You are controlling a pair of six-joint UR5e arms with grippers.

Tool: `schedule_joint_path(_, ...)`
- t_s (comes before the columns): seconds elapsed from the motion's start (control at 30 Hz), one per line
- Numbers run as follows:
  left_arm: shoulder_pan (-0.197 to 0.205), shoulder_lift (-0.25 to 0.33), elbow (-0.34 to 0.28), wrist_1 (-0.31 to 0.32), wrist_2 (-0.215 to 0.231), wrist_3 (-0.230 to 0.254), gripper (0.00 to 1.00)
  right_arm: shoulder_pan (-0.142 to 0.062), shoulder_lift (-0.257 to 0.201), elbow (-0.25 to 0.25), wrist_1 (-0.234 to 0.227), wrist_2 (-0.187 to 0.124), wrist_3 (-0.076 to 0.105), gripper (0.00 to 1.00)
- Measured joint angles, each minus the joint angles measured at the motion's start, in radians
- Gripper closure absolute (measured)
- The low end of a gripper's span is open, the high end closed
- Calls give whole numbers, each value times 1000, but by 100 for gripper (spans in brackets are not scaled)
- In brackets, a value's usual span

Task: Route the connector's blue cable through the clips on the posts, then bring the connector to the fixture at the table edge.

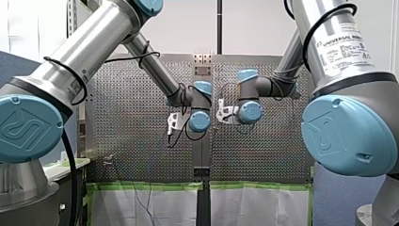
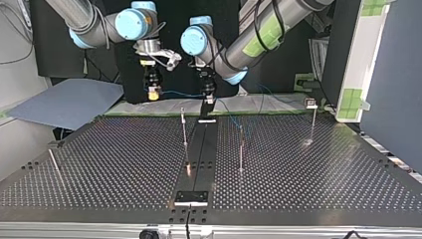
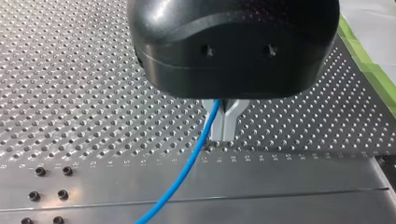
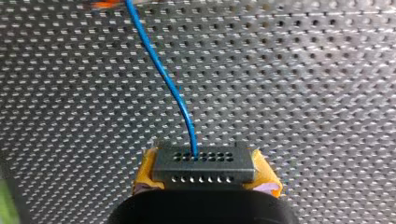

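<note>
- The connector [image 4: 204, 165], a small dark block with rows of holes, is clamped by its two ends between the yellow pads of my right claw [image 4: 205, 176], which is closed snugly on it. It hangs above the table [image 2: 124, 149] at the top view's far edge.
- The blue cable [image 4: 163, 74] leaves the connector's face and runs to my left claw [image 3: 223, 126]. That claw's metal fingers are drawn almost together low over the table, and the cable looks pinched between them.
- The connector is probably light and rigid, so an end grip suits it.
- The cable looks thin and limp (likely a little springy). It may slide between smooth metal fingers, so it is best held close to whichever clip is being threaded. A hard tug could strain the point where the wire enters the connector.
- Only the top view shows the posts [image 2: 184, 127] and the fixture [image 2: 191, 197] at the near edge. The blue cable already runs to the posts on the right, and the clips are too small to see.
- Only the wrist views show the two grips up close (the front view hides them behind the wrists).
</note>
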Motion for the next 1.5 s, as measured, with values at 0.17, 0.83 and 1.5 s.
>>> schedule_joint_path(0.17, -1, -1, 0, 7, 1, 0, 100, -6, 29, 40, -39, 4, 0, 100)
schedule_joint_path(0.83, 4, -18, 0, 32, 13, 11, 100, -64, 138, 83, -165, 12, 11, 100)
schedule_joint_path(1.5, 14, -27, 4, 40, 57, 32, 100, -109, 143, -26, -97, -79, -19, 100)
